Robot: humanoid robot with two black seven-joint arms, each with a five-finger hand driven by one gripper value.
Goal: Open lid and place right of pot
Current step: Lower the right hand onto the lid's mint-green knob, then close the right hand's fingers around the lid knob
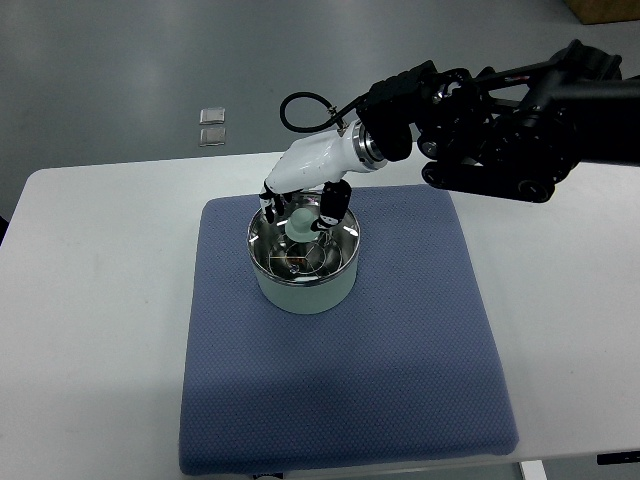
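A white counter point(90, 300) fills most of the top view, its left part bare. Beyond its far edge, on the grey floor point(120, 70), lie two small square clear plates point(211, 126), one just behind the other.

A blue-grey textured cloth mat point(400, 360) is spread over the middle of the counter, reaching from near the far edge down to the near edge. On the far left part of this mat stands a short round pot with a pale green wall and a shiny steel rim point(303, 290). It sits upright. A clear glass lid point(305, 255) lies on top of the pot, inside the rim, and a pale green round knob point(301, 221) rises from the middle of the lid.

The right hand point(305, 205), white-shelled with dark fingertips, hangs over the far side of the pot. Its fingers point(332, 203) curl down around the knob from both sides and appear to close on it, though contact is hard to confirm. The lid is on the pot, not lifted.

To the right, a silver wrist ring point(362, 148) joins the hand to a bulky black arm point(510, 130) that comes in from the right edge, and a black cable point(305, 115) loops above the wrist. The mat to the right of the pot is bare.
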